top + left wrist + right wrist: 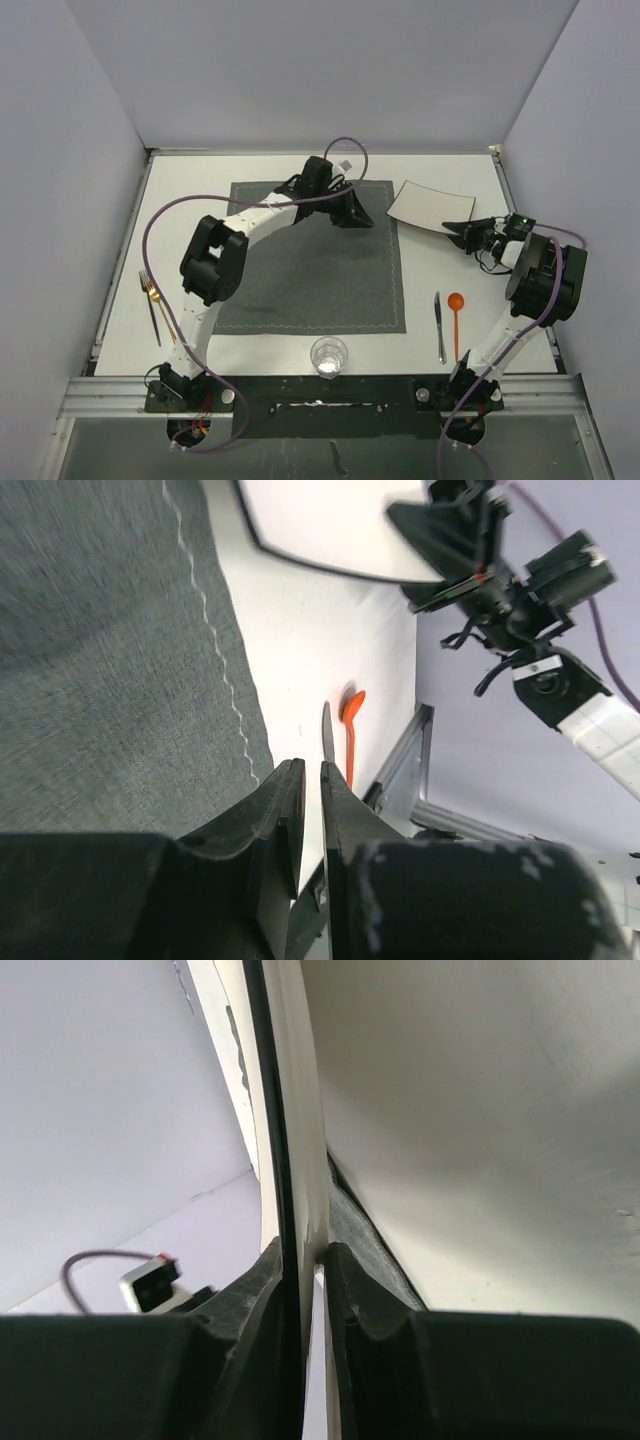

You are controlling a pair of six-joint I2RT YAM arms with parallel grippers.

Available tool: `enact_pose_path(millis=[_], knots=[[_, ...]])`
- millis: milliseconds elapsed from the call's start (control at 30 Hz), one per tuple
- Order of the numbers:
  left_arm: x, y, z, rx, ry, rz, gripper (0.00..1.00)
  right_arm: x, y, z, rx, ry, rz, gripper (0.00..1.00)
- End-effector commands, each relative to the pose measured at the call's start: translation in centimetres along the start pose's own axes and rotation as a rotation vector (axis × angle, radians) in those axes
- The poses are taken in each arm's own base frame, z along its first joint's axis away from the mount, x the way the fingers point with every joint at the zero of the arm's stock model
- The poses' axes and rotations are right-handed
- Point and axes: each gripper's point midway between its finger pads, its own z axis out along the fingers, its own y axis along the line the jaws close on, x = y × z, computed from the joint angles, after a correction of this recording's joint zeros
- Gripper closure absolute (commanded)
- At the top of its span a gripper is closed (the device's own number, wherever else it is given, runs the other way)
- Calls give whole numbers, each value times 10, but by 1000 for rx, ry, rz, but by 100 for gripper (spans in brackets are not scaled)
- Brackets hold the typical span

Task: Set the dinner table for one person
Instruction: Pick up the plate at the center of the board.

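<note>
The white dinner table [425,270] carries a dark grey stitched placemat [310,270] in its middle. At the far right a square white plate [432,203] with a black rim is tilted, and my right gripper [464,231] is shut on its near right edge. In the right wrist view the rim [300,1140] sits pinched between the fingers of that gripper [305,1250]. My left gripper [352,212] hovers over the placemat's far right corner, shut with nothing in it; its wrist view shows the tips [310,770] almost touching above the mat's edge [100,660].
A knife [440,328] and an orange spoon [456,312] lie right of the placemat. A clear glass [329,355] stands at the near edge. A gold fork [150,290] lies beside another utensil at the left. Grey walls enclose three sides.
</note>
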Motion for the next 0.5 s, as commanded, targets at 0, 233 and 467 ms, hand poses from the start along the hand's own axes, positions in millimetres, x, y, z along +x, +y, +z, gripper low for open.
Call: enact_pose_path(millis=[0,233,467], knots=[[-31,-59,-74,-8,-179,195,89,10,79,-22,-188,35,-235,100],[-38,-40,-115,-56,-228,185,89,22,101,-22,-195,85,-311,100],[-35,-29,-130,-61,-239,166,89,30,117,-24,-219,110,-335,100]])
